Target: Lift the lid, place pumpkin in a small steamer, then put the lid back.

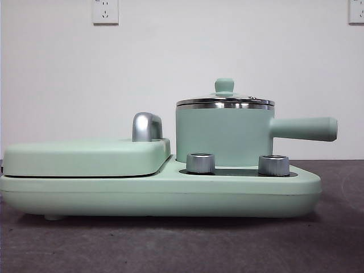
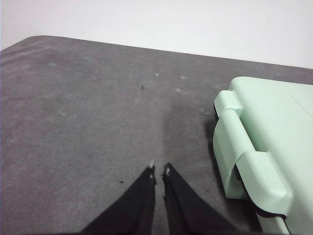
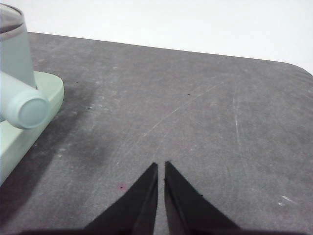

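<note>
The lid (image 1: pixel 225 101) sits flat on the small steamer (image 1: pixel 223 136), its glass dome low behind the steel rim and its mint-green knob (image 1: pixel 224 86) standing up in the middle. The steamer stands on the right half of a mint-green cooker base (image 1: pixel 170 193), with its long handle (image 1: pixel 303 128) pointing out to the side and two metal dials (image 1: pixel 201 162) just in front of it. On the left half lies a broad flat griddle cover (image 1: pixel 85 157) with a chrome handle (image 1: pixel 147 126).

Neither arm is at the pot. The left gripper (image 2: pixel 159 170) hangs over bare grey table (image 2: pixel 88 122) beside the hinged end of the cooker, jaws drawn in to a thin slit and holding nothing. The right gripper (image 3: pixel 161 166) hangs over the table off the end of the pot's handle, jaws likewise nearly together and empty.

By my reading the task has not begun: the first step, lifting the lid, is yet to be done. That calls for one gripper to spread its jaws, come down over the small knob and pinch it squarely, since the knob gives little to hold.

The pumpkin shows in no view, so I cannot say where it lies. The inside of the steamer is hidden too, and the right wrist view cuts the pot off at the edge.
</note>
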Motion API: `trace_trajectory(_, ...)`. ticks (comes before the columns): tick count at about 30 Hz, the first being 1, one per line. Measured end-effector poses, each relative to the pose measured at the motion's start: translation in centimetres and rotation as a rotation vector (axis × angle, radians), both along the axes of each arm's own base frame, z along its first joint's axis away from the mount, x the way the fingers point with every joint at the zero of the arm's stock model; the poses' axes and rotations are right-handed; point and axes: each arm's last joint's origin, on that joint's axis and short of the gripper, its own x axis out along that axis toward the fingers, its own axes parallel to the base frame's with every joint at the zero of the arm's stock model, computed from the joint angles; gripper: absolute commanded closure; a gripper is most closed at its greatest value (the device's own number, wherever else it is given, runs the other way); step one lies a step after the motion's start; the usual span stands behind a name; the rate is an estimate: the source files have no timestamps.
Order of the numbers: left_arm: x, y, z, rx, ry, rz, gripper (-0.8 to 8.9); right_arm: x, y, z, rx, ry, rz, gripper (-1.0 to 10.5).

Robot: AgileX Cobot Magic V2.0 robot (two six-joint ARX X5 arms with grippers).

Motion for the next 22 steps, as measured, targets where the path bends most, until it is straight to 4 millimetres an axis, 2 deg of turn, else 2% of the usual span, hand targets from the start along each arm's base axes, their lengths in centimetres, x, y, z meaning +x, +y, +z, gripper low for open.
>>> trace_trajectory(22, 0.0, 0.0, 0.0, 0.0, 0.0, 0.0, 7.81, 0.0, 0.0, 0.03, 0.081, -0.001, -0.013, 9.3)
